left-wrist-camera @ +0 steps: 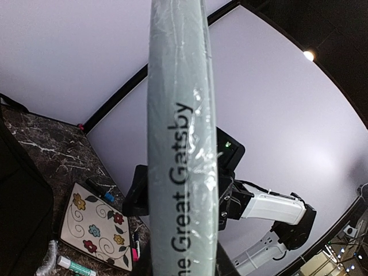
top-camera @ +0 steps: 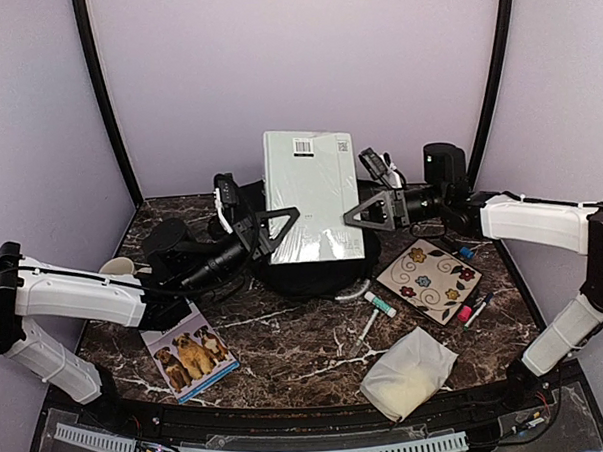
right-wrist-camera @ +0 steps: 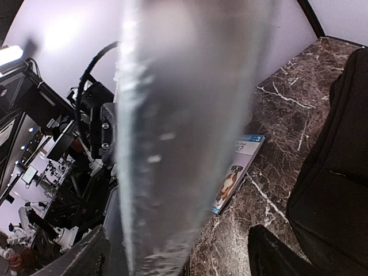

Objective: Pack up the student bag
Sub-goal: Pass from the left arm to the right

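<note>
A grey-green, plastic-wrapped book (top-camera: 310,196), "The Great Gatsby" on its spine (left-wrist-camera: 178,144), stands upright over the black student bag (top-camera: 314,275), which lies at the back middle of the table. My left gripper (top-camera: 280,227) is shut on the book's lower left edge. My right gripper (top-camera: 366,213) straddles the lower right edge. Its jaws stand open, and in the right wrist view the book (right-wrist-camera: 178,115) is between the two fingers (right-wrist-camera: 276,253) with a gap on the right side. The bag's black fabric (right-wrist-camera: 339,190) shows at the right of that view.
A dog-picture book (top-camera: 190,356) lies front left. A floral notebook (top-camera: 431,277), a glue stick (top-camera: 380,304) and markers (top-camera: 470,311) lie to the right of the bag. A white pouch (top-camera: 408,371) sits front right. A pale cup (top-camera: 118,266) is behind the left arm.
</note>
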Available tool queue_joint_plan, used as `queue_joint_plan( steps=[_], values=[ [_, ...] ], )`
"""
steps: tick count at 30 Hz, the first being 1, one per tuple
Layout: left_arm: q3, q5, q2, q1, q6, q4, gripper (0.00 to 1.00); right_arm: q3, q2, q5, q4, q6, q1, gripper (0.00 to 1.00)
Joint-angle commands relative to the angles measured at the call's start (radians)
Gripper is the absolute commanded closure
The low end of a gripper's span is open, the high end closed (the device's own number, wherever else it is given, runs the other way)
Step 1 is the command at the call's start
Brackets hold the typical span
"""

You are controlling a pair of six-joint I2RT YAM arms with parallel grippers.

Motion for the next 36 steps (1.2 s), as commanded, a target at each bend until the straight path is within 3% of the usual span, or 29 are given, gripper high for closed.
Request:
queue_joint_plan(
  steps=[1,10,14,20,29,33,36],
  values=[
    [0.001,0.044,0.005,0.032,-0.070,0.260,1.00,-0.011,-0.009,-0.065,0.079,0.040,0.012,0.24],
    [0.003,0.068,0.049,0.046,-0.095,0.275,1.00,-0.044,-0.007,-0.048,0.212,0.159,0.015,0.45],
    [0.014,0.077,0.076,0.048,-0.113,0.281,1.00,0.003,0.018,-0.006,0.187,0.178,0.019,0.46],
    [0.033,0.086,0.139,0.048,-0.167,0.360,1.00,0.030,0.056,0.013,0.290,0.289,0.020,0.47],
    [0.022,0.049,0.187,0.048,-0.199,0.416,1.00,0.005,0.034,0.043,0.302,0.301,0.018,0.61],
    [0.012,0.034,0.179,0.048,-0.187,0.403,1.00,-0.009,0.018,0.067,0.292,0.301,0.017,0.73],
    [0.014,0.033,0.178,0.048,-0.182,0.370,0.96,-0.008,0.016,0.076,0.274,0.282,0.013,0.91]
  ],
)
